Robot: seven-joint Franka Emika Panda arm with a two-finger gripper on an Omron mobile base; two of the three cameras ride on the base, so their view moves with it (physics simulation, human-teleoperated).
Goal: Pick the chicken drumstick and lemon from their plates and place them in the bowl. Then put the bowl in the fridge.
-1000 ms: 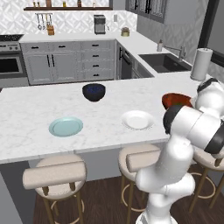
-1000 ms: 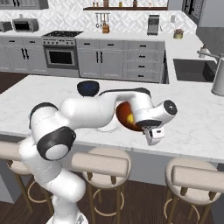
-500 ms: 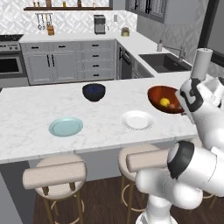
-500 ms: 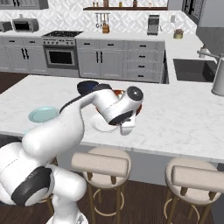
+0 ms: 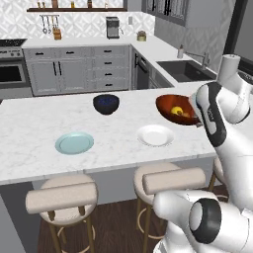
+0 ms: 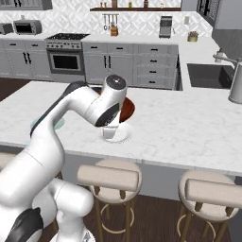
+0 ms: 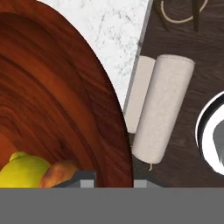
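At frame right, the bowl (image 5: 177, 109) is clamped by its rim in the gripper (image 7: 113, 175), raised off the surface (image 5: 44, 123); lemon (image 7: 22, 169) and drumstick (image 7: 60, 173) lie inside, ready for the fridge.

Glossy reddish-brown wood-grained bowl (image 5: 176, 109), bright yellow lemon (image 7: 22, 170), orange-brown chicken drumstick (image 7: 60, 173), pale teal-blue plate (image 5: 74, 143), white plate (image 5: 155, 135), dark blue-black bowl (image 5: 106, 103), white grey-veined marble table (image 5: 34, 128), beige stool cushions (image 5: 62, 196), dark wooden floor (image 7: 192, 61)
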